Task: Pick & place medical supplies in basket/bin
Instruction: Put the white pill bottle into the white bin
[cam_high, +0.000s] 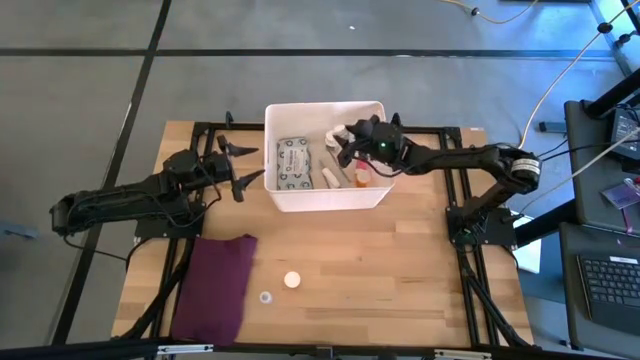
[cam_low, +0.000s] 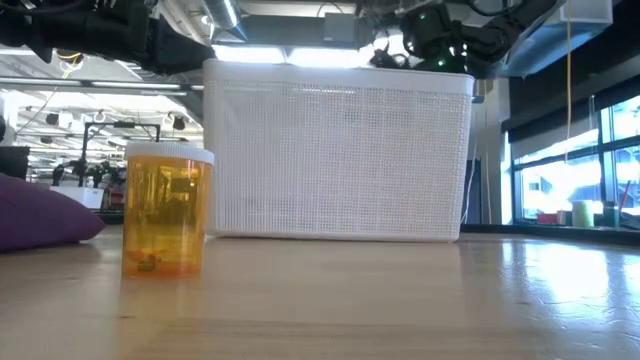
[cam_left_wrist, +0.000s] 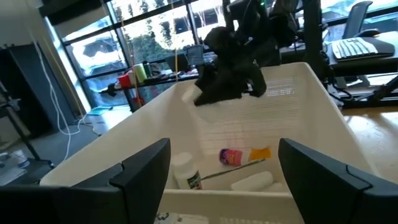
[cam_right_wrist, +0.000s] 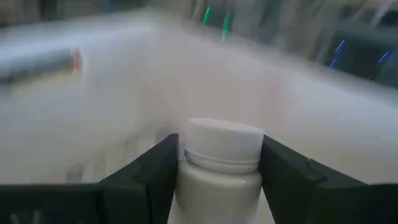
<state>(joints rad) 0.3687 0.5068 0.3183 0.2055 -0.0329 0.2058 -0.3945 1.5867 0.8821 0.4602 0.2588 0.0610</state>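
Note:
The white bin (cam_high: 325, 155) stands at the table's far middle. It holds a grey-green packet (cam_high: 295, 163), a small white bottle (cam_left_wrist: 186, 171), a pink and orange piece (cam_left_wrist: 239, 155) and a white tube (cam_left_wrist: 252, 182). My right gripper (cam_high: 347, 140) hangs over the bin's far right part, shut on a white capped bottle (cam_right_wrist: 221, 168). My left gripper (cam_high: 245, 170) waits open and level just outside the bin's left wall. An amber pill bottle (cam_low: 167, 210) with a white cap (cam_high: 292, 280) stands upright on the near table, with a small round cap (cam_high: 266, 297) beside it. My right gripper pinches the white bottle's body just below its cap (cam_right_wrist: 217, 177) between its two fingers (cam_right_wrist: 158, 168). The bottle stands roughly upright across the fingers, its cap end up. It is lifted clear, over the inside of the bin.
A flat maroon cloth (cam_high: 215, 285) lies at the near left of the table. Bare wood spreads near and right of the bin. Black frame rails run along both table sides.

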